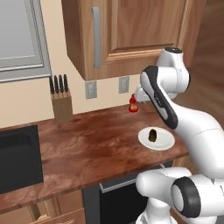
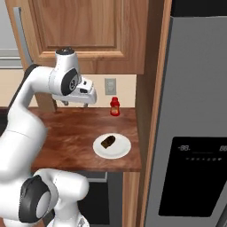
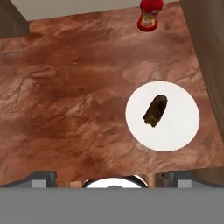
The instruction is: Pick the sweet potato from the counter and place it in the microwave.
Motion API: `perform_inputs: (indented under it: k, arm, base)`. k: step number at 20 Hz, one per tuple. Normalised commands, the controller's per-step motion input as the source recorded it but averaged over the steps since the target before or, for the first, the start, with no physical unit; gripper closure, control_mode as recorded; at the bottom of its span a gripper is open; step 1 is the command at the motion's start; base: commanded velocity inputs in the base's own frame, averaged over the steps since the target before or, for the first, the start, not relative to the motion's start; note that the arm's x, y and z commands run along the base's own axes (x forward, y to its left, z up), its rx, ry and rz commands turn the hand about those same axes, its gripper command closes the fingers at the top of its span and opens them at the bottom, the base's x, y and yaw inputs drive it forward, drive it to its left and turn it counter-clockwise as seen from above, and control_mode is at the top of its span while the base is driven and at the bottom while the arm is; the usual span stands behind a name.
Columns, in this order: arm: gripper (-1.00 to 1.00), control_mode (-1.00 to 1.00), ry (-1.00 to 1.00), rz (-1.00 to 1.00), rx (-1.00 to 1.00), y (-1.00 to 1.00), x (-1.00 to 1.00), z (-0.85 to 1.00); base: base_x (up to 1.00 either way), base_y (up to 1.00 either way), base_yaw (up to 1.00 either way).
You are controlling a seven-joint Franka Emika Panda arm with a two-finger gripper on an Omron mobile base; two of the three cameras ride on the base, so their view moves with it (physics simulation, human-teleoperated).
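The sweet potato is a small, dark brown oblong lump with a rough, mottled skin – one end looks ragged and a little paler. It lies near the middle of a round white plate, much smaller than the plate itself. The plate sits on the counter, a glossy reddish-brown wood-grain slab, close to its front edge and near the right end. A small red bottle stands behind the plate, by the wall. In the left base view a knife block stands well apart at the back of the counter. The gripper hangs above the counter – its jaws spread wide, holding nothing, apart from the sweet potato.
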Motion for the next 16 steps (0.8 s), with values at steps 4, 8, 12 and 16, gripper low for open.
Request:
perform_inputs:
  k: [4, 8, 12, 16]
  arm:
    - [-1.0, -1.0, 0.0, -0.2, 0.0, -0.65, 0.0, -0.86]
    - [-1.0, -1.0, 0.0, -0.34, 0.0, -0.67, 0.0, -0.94]
    - [-1.0, -1.0, 0.06, -0.34, 0.0, -0.56, 0.25, -0.72]
    - [-1.0, -1.0, 0.11, -0.29, -0.05, -0.03, 0.59, -0.72]
  base:
    - [0.0, 0.0, 0.0]
    - [0.0, 0.0, 0.0]
    - [0.0, 0.0, 0.0]
    - [0.0, 0.0, 0.0]
